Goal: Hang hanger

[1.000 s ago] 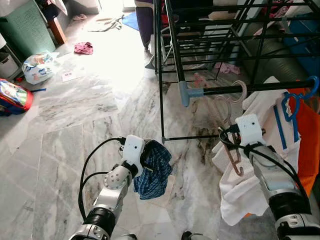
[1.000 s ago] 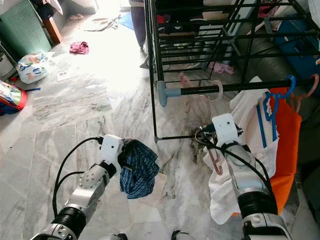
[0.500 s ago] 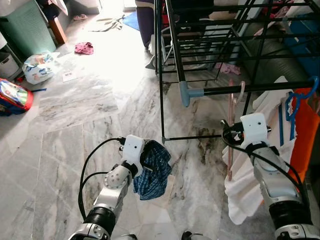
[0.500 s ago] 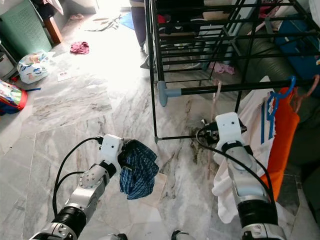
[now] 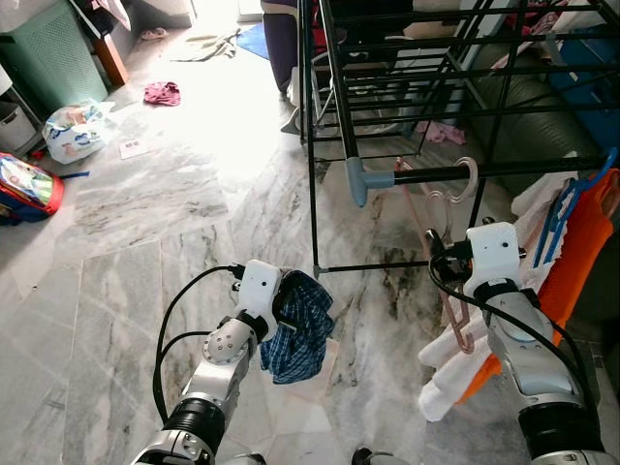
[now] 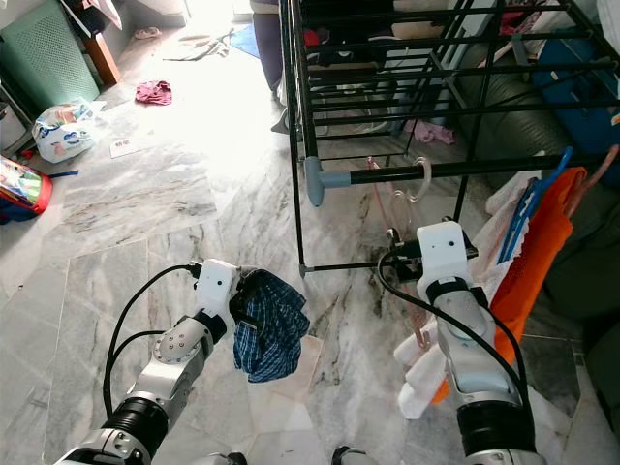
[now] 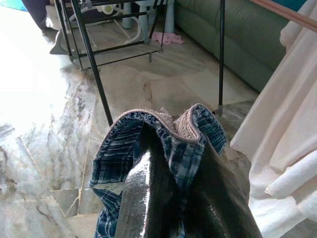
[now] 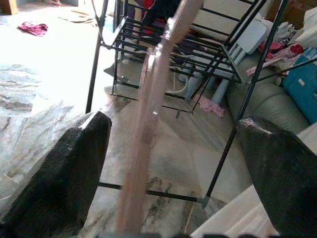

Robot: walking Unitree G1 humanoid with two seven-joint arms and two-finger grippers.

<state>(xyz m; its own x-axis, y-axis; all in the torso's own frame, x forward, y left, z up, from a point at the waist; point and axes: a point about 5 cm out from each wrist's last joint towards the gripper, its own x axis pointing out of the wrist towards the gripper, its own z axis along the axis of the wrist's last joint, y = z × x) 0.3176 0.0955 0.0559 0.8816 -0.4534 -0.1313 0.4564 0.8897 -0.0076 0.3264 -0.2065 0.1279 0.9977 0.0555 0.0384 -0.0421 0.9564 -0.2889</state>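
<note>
A pink hanger (image 5: 448, 281) hangs by its hook (image 5: 471, 179) from the black rail (image 5: 523, 168) of the drying rack. A white garment (image 5: 463, 380) trails low from a blue hanger. My right gripper (image 8: 173, 121) is open, its fingers (image 8: 74, 163) wide on either side of the hanger's pink bar (image 8: 148, 114) without touching it. In the left eye view that gripper (image 5: 438, 260) sits just below the rail. My left gripper (image 7: 173, 193) is held low over the floor, shut on a blue plaid cloth (image 5: 295, 334) that drapes over its fingers.
The black drying rack (image 5: 334, 97) stands ahead with its legs on the marble floor. An orange garment on another pink hanger (image 5: 581, 242) hangs at the right. A green sofa (image 5: 542, 107) is behind. A bag (image 5: 73, 131), a backpack (image 5: 29, 184) and a red cloth (image 5: 162, 93) lie at the left.
The pink hanger has swung and turned under the rail, and the white garment now hangs more edge-on. The orange garment has swung to the left at its lower end. My left arm has stayed put.
</note>
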